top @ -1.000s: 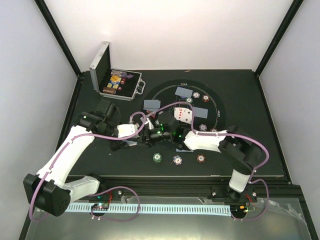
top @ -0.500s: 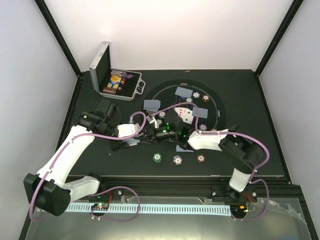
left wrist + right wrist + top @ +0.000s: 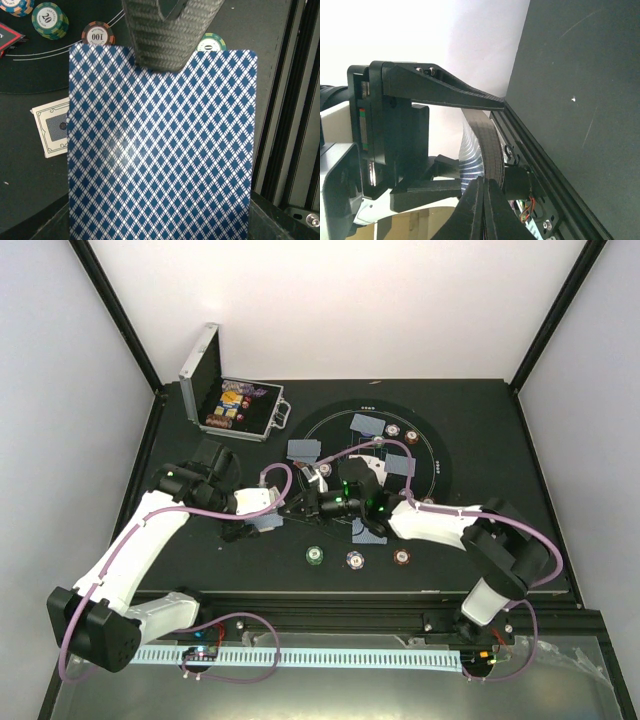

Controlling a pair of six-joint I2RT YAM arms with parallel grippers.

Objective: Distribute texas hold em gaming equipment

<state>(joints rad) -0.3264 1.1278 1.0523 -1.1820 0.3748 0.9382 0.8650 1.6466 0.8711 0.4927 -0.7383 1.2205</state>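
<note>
While lid (image 3: 198,368) stands open, case (image 3: 262,426) holds colourful pieces (image 3: 230,406).

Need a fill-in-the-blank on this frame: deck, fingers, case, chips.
1. The left fingers hold a deck whose back is ___ and white.
2. The right fingers are ___ on the deck's top edge.
3. The case stands ___.
4. The chip by the deck's top-left corner reads ___.
Missing words: blue; shut; open; 100.
</note>
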